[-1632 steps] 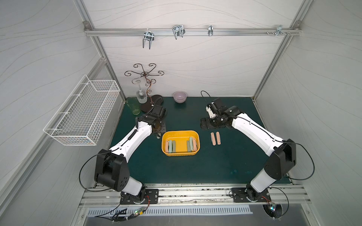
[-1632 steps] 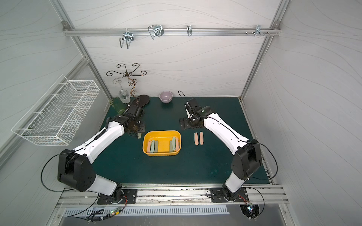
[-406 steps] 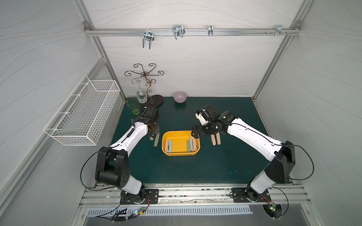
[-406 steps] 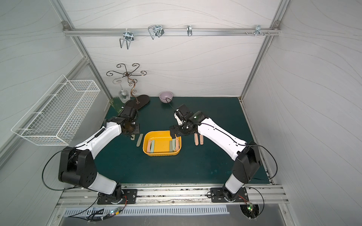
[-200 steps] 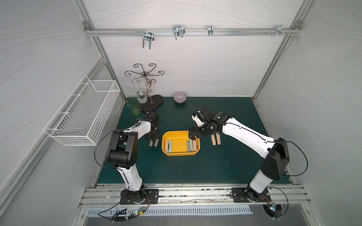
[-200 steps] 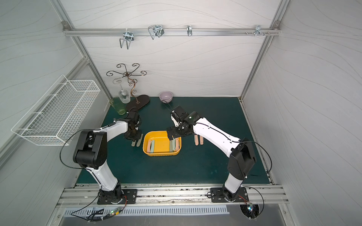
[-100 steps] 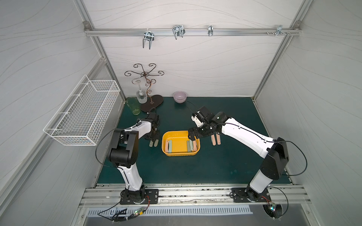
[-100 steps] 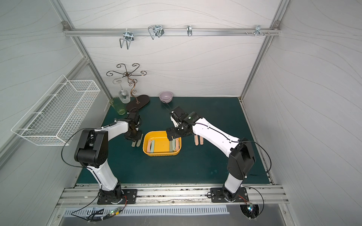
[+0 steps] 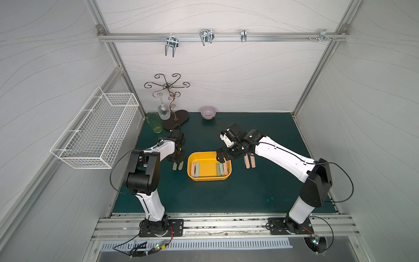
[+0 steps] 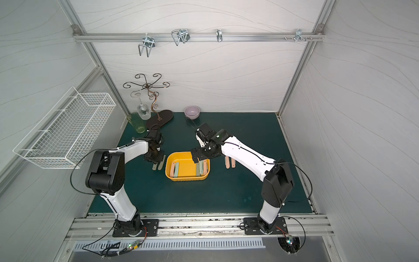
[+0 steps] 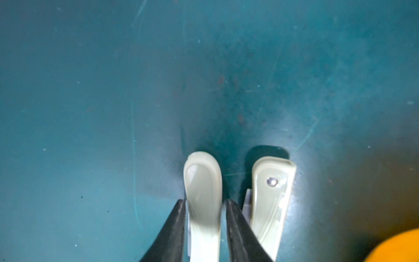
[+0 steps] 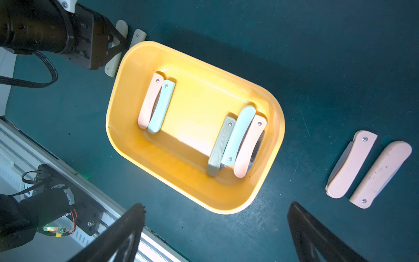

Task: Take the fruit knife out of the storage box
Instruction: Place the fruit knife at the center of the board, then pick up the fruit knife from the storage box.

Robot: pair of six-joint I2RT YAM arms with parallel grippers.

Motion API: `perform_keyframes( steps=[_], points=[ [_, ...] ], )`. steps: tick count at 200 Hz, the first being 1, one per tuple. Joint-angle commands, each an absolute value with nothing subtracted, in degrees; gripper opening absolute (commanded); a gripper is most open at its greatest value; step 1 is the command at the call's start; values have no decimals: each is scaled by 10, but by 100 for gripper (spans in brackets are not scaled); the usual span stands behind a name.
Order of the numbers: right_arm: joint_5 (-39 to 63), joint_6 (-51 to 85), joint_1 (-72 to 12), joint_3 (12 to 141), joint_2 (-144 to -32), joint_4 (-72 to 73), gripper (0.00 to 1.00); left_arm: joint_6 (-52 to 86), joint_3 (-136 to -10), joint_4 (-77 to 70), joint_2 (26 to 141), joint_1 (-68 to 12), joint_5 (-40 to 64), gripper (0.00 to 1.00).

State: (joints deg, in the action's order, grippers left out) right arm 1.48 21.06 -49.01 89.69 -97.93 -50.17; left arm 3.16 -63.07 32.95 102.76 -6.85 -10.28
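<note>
Five folded fruit knives lie in my shallow yellow plastic storage box (image 12: 199,108); four more are out on the dark green mat (image 9: 249,192).

At the box's left end I count a pink-handled knife (image 12: 149,104) touching a pale blue knife (image 12: 161,106). At its right end a grey-green knife (image 12: 220,147), a second pale blue knife (image 12: 239,133) and a second pink knife (image 12: 248,147) are bunched together. On the mat to the right, an outer pink knife (image 12: 350,166) lies beside its pink twin (image 12: 381,174). Just beside the left end lie a beige knife (image 11: 204,186) and a second beige knife (image 11: 268,199). My left gripper (image 11: 204,203) straddles the first beige one, jaws narrow. I cannot tell whether they are pressing on it. My right gripper (image 12: 216,205) hangs over the box's right end, jaws wide and holding nothing.
</note>
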Motion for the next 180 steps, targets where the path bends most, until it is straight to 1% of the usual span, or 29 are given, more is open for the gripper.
perform_keyframes(
  steps=[1, 31, 41, 67, 75, 92, 105, 113, 143, 157, 180],
  points=[
    [11, 210, -496, 912, -990, -518, 99, 31, -638, 331, 1008, -66, -99, 35],
    [14, 208, -501, 924, -1001, -522, 99, 50, -643, 342, 965, -65, -124, 35],
    [13, 207, -505, 932, -1008, -525, 99, 58, -644, 343, 937, -66, -130, 37],
    [16, 206, -511, 940, -1027, -525, 98, 88, -659, 355, 875, -65, -110, 40],
    [19, 207, -512, 941, -1035, -523, 92, 99, -666, 361, 860, -66, -95, 40],
    [23, 213, -519, 943, -1051, -517, 69, 129, -673, 371, 829, -66, -69, 40],
    [21, 216, -527, 945, -1065, -515, 59, 154, -674, 380, 808, -66, -48, 40],
    [21, 219, -529, 949, -1078, -516, 56, 170, -672, 387, 793, -66, -43, 40],
    [13, 228, -535, 954, -1121, -511, 52, 210, -644, 387, 725, -74, -13, 40],
    [-2, 237, -535, 954, -1139, -507, 45, 216, -633, 387, 695, -90, -16, 41],
    [-36, 254, -536, 955, -1163, -504, 39, 224, -628, 399, 668, -120, -27, 41]
  ],
)
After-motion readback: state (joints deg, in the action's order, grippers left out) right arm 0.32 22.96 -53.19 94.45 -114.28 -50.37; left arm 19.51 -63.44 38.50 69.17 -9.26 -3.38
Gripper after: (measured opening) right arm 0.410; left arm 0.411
